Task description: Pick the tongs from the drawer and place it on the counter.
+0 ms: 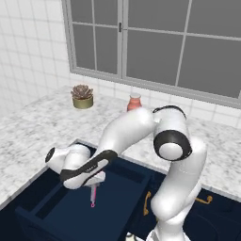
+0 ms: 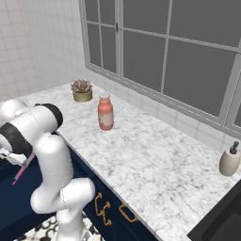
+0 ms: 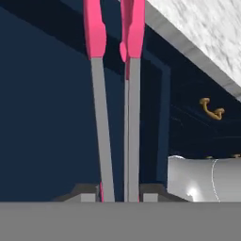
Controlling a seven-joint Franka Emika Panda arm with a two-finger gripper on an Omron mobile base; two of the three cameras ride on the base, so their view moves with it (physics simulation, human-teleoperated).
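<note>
You have the marble counter (image 1: 42,127) running along the far side, and just in front of it the navy drawer (image 1: 70,207) stands open. Your gripper (image 1: 96,180) hangs over the drawer, clamped on the tongs (image 1: 93,194): slim silvery arms ending in pink tips. They stick out at a slant from the fingers, lifted above the drawer floor.

A rendered home kitchen; a speckled marble counter (image 2: 155,160) runs under a wide grey-framed window (image 2: 188,56), with white wall tiles (image 1: 28,52) beside it; below the counter sit navy cabinets with brass handles (image 2: 101,207); on the counter stand a potted succulent (image 1: 82,96), a salmon-red bottle (image 2: 105,112) and a soap dispenser (image 2: 229,161).
</note>
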